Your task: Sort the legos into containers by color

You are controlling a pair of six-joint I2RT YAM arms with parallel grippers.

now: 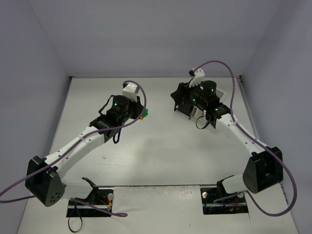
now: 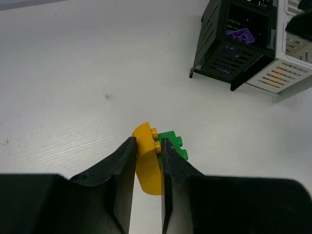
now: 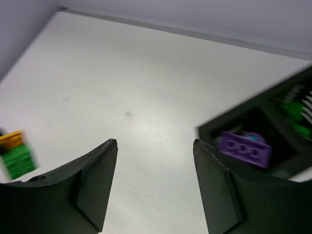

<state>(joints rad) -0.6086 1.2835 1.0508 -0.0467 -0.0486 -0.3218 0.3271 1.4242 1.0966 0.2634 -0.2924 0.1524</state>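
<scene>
L gripper (image 2: 147, 141) pinches rounded yellow plastic brick (image 2: 147, 170); R gripper (image 3: 155, 146) half open, empty, nr purple studded brick (image 3: 243, 147) in black slatted bin (image 3: 253, 105).

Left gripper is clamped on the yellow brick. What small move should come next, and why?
Probably holding the left gripper still while the right gripper comes over to the green brick. It is shut on the yellow brick, and a green brick sits against that brick's studs; whether the two are joined I cannot tell. A small pull on the green brick would show it before heading for the containers.
</scene>
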